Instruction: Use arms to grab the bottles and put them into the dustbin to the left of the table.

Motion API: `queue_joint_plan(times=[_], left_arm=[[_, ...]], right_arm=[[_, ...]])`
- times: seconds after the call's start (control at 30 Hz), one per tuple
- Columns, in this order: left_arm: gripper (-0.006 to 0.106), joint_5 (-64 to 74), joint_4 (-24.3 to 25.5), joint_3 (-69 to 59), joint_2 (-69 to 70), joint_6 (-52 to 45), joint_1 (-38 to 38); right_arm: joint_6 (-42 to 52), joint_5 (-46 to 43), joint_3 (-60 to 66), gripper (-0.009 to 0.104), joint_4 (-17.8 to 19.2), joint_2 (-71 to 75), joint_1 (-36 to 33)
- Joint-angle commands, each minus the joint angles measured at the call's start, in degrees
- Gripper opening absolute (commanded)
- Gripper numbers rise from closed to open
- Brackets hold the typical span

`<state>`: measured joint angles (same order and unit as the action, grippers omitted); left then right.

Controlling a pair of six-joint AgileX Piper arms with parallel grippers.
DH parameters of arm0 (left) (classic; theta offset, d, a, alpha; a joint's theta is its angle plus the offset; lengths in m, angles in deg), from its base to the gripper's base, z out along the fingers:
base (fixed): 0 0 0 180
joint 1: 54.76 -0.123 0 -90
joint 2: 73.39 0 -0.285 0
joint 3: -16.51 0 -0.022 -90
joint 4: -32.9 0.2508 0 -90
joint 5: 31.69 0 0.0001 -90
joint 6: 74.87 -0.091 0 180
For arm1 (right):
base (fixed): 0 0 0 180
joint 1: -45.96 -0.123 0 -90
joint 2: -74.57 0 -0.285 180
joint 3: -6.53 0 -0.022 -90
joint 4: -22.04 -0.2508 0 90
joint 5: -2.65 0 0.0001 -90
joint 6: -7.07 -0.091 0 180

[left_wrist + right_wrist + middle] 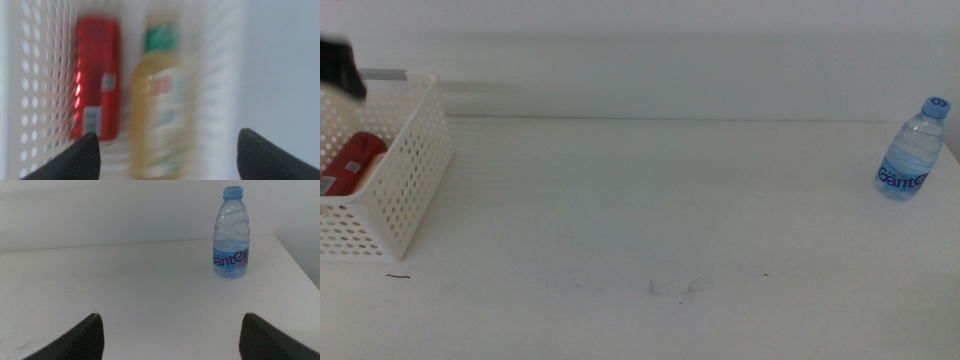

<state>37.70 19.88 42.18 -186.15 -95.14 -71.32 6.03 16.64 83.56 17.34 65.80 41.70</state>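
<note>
Dark jaws of left gripper (165, 150) wide, empty, over white perforated plastic dustbin (405, 185) at counter's left end. Inside: red cola can (97, 75), yellow tea bottle (160, 110), lying side by side. Two items done.
Right gripper (170, 330) wide, empty, facing clear blue-labelled water bottle (231, 232), upright, far right on white counter (650, 200). One item left.

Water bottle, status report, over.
Left gripper over dustbin, jaws open, empty; cola can and tea bottle inside. Right gripper open, facing water bottle upright at table right edge. Path unobstructed.

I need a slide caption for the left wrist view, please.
Open left gripper above the white dustbin, where a red cola can and yellow tea bottle lie.
</note>
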Motion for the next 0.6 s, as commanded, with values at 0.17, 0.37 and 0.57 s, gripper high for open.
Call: queue_joint_plan(times=[0.17,0.37,0.57], left_arm=[[0.094,0.57,-22.81,-4.68,19.71,-13.05,7.37],[0.094,-2.00,-24.29,-13.33,35.38,-16.83,20.32],[0.094,-3.55,-24.45,-15.27,39.62,-14.86,24.78]], right_arm=[[0.46,-0.31,0.19,0.079,0.49,0.27,0.30],[0.46,-0.31,0.19,0.079,0.49,0.27,0.30],[0.46,-0.31,0.19,0.079,0.49,0.27,0.30]])
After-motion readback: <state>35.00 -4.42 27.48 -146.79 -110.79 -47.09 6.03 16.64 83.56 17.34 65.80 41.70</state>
